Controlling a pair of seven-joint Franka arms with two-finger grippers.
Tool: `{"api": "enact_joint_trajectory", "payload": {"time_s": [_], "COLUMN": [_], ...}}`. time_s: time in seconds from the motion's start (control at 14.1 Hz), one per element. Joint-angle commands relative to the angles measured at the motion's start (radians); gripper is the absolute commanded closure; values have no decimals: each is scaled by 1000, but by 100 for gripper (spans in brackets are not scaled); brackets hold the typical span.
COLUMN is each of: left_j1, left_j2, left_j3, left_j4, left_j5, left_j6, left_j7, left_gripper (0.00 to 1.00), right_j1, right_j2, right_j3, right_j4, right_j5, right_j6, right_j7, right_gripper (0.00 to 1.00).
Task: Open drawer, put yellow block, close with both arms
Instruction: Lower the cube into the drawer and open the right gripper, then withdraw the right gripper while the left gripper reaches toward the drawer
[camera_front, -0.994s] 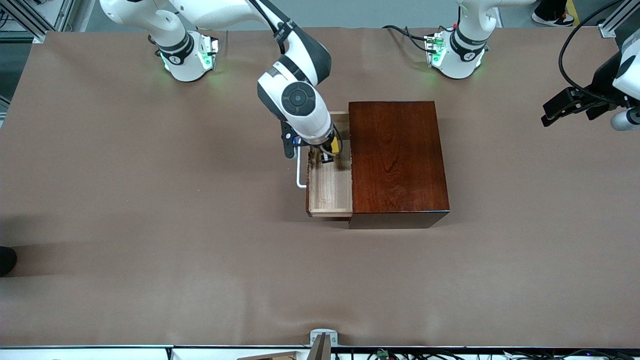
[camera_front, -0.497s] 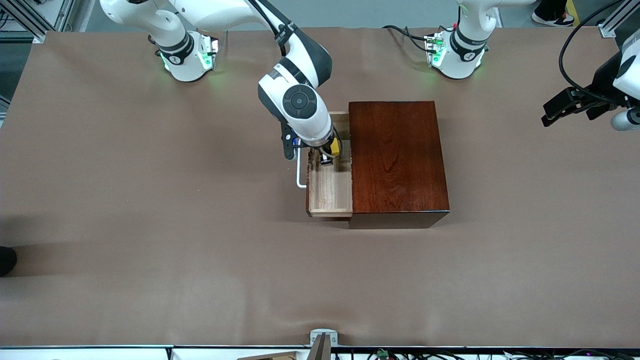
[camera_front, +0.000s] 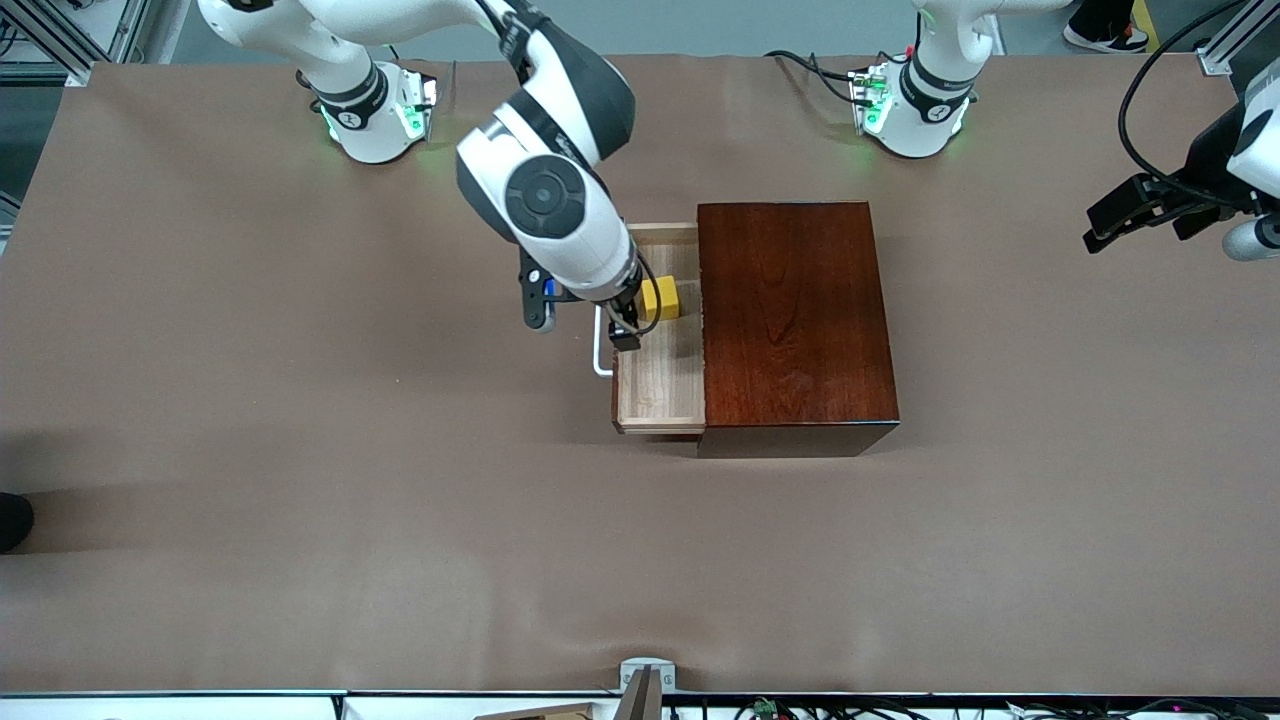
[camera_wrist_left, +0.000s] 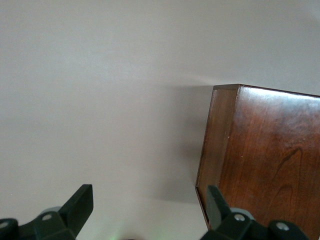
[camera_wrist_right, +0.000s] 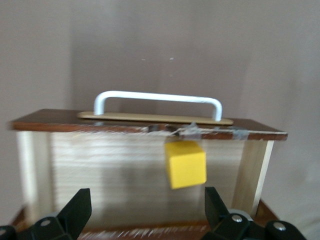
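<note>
Right gripper (camera_front: 622, 322): up in the air over the pulled-out drawer, near its front panel; jaws spread wide with nothing between them. In the right wrist view the two black fingertips (camera_wrist_right: 75, 207) stand well apart, one on each side of the tray.
Yellow block (camera_front: 660, 298): small bright yellow cube lying in the drawer's pale wood tray, free of the gripper, toward the tray's end farther from the front camera. The right wrist view shows it (camera_wrist_right: 186, 164) close to the inner face of the front panel.
Drawer (camera_front: 660, 385): slid out of the box toward the right arm's end of the table; light-wood floor and side walls exposed.
Drawer front (camera_wrist_right: 150, 126): dark reddish-brown strip along the tray's outer end.
Handle (camera_front: 598, 345): white U-shaped bar on the drawer front, partly covered by the right arm's wrist in the front view, seen whole in the right wrist view (camera_wrist_right: 159, 99).
Box (camera_front: 795, 315): glossy dark mahogany, resting mid-table on the brown table cover (camera_front: 300, 450).
Left gripper (camera_front: 1120, 215): waits in the air at the left arm's end of the table, well apart from the box; jaws parted, holding nothing, fingertips (camera_wrist_left: 80, 202) wide in the left wrist view, which also catches a corner of the box (camera_wrist_left: 265, 150).
</note>
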Motion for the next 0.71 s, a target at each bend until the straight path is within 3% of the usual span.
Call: {"api": "enact_joint_trajectory", "payload": {"time_s": [0.0, 0.36, 0.5, 0.64], "left_j1": [4, -2, -5, -5], "left_j2": [-5, 9, 47, 126], "left_j3": [-10, -118, -205, -301], "left_j4": [16, 19, 22, 98], "left_j5": [-11, -20, -20, -17], "left_j6": [-16, -15, -13, -10], "left_j7": [-8, -208, -334, -483], "left_gripper": [0, 0, 0, 0], "right_j1": [-69, -235, -327, -378], "right_j2": [-11, -109, -146, -181], "right_j3": [8, 6, 11, 6], "right_j4": [74, 77, 77, 77], "right_j5": [-6, -9, -3, -9], "right_j6": [-112, -363, -410, -439], "right_j7": [-52, -527, -674, -863], "right_gripper": [0, 0, 0, 0]}}
